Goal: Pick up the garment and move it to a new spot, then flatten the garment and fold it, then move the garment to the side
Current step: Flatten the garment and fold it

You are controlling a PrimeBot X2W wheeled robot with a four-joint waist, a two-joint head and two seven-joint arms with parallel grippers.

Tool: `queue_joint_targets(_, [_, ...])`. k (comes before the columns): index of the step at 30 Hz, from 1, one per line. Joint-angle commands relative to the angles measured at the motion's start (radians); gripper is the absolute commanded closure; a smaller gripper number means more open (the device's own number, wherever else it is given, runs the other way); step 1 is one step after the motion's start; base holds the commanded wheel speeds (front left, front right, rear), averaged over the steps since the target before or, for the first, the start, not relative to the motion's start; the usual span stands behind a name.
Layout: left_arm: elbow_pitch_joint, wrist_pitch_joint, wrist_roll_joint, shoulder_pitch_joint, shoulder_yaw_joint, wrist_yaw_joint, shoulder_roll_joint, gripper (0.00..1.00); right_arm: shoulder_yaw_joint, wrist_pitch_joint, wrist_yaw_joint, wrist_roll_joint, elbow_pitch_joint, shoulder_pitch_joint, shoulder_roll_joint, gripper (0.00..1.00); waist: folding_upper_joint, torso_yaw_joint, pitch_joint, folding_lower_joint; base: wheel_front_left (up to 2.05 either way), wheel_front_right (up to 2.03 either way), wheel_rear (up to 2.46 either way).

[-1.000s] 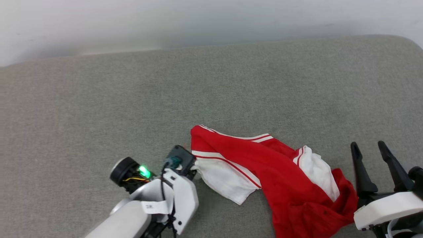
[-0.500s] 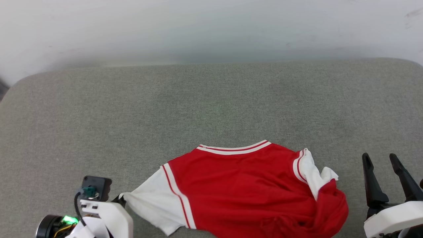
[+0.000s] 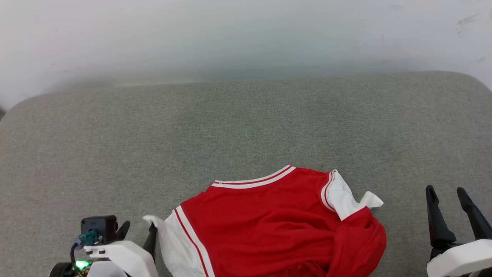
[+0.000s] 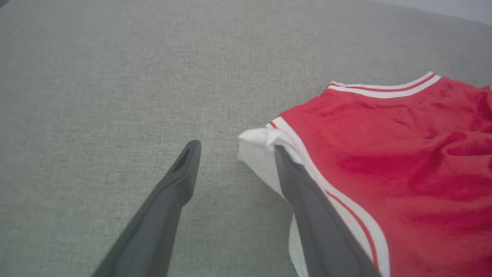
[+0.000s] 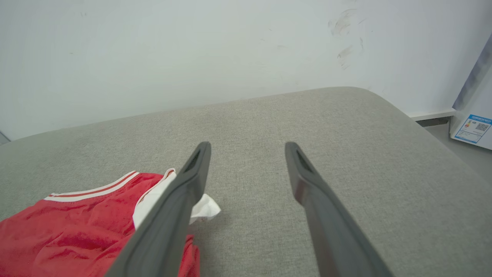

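Step (my reading): flattening; the garment (image 3: 269, 219) lies on the grey padded surface (image 3: 246, 123) but is not spread yet.
Garment position: near edge of the surface, around the middle and a little to the right, plain red side up, striped trim band (image 3: 253, 179) on its far edge. The near part runs out of the head view.
Left end effector (image 3: 137, 235): fingers spread, pinching nothing. In the left wrist view one finger touches the edge of the left white sleeve (image 4: 255, 150), whose corner pokes into the gap.
Right end effector (image 3: 446, 196): fingers spread wide and empty, near the garment's right side but apart from it.
Cloth state: left half fairly smooth. The right white sleeve (image 3: 346, 192) is doubled over, and the red cloth below it (image 3: 361, 238) is bunched into a rounded lump.
Next move, advice: work on the right side. Take the right sleeve by its free tip (one layer only, if it can be told apart) and draw it out to the right, low over the surface.
Anchor: keep the left sleeve pinned or held while pulling, or the whole shirt may slide rather than open.
Risk: thin cloth on a grippy weave could drag and fold under.
Check afterwards: both sleeves out, hem visible, no lump.
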Motion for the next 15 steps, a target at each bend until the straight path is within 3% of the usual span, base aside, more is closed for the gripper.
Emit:
queue_joint_targets(1, [-0.013, -0.026, 0.015, -0.022, 0.005, -0.002, -0.005, 0.00, -0.001, 0.003, 0.000, 0.005, 0.002, 0.011, 0.004, 0.00, 0.0000, 0.000, -0.003, 0.0000, 0.00, 0.00, 0.00])
queue_joint_targets(9, [-0.096, -0.221, 0.089, -0.075, 0.024, -0.002, -0.046, 0.00, 0.017, 0.070, 0.000, 0.035, 0.020, 0.025, -0.012, 0.00, 0.0000, -0.005, -0.015, 0.0000, 0.00, 0.00, 0.00])
queue_joint_targets(15, [-0.131, -0.307, 0.128, -0.082, 0.031, 0.016, -0.059, 0.00, 0.035, 0.114, 0.000, 0.056, 0.015, 0.032, -0.040, 0.00, 0.0000, -0.006, -0.026, 0.0000, 0.00, 0.00, 0.00])
